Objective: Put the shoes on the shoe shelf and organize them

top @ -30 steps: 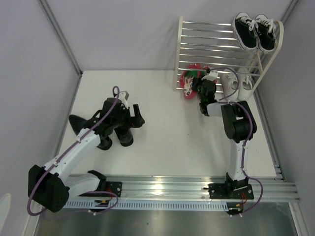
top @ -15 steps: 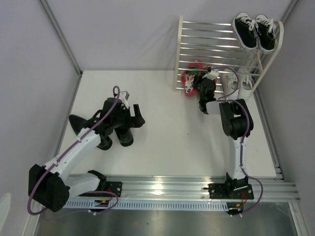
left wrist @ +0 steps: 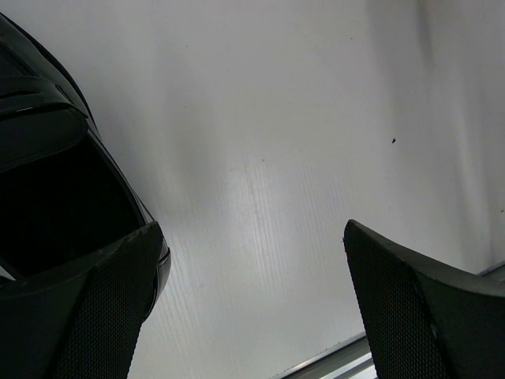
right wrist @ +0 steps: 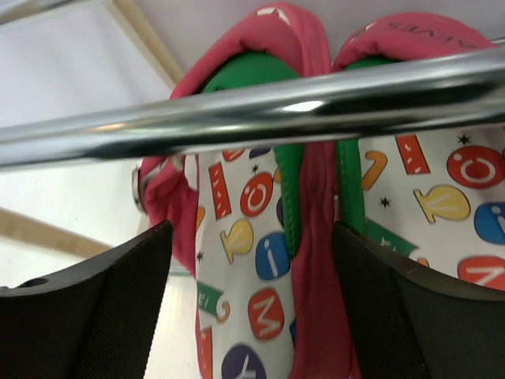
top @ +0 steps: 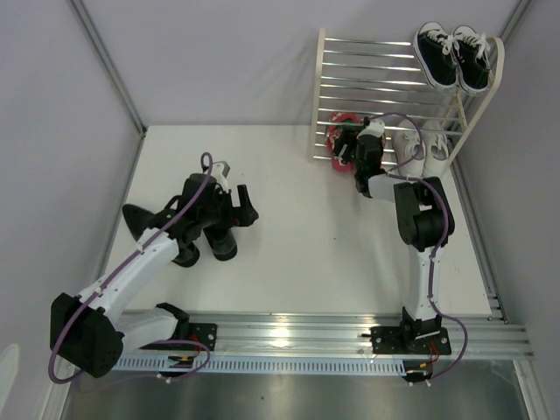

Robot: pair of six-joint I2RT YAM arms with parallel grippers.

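Matte white tabletop [top: 306, 245], glossy black shoes [top: 138, 224]

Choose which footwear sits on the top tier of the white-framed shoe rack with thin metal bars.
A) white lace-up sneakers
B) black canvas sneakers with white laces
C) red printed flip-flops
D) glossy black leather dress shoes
B: the black canvas sneakers lie side by side on the uppermost bars at the right end of the shoe rack.
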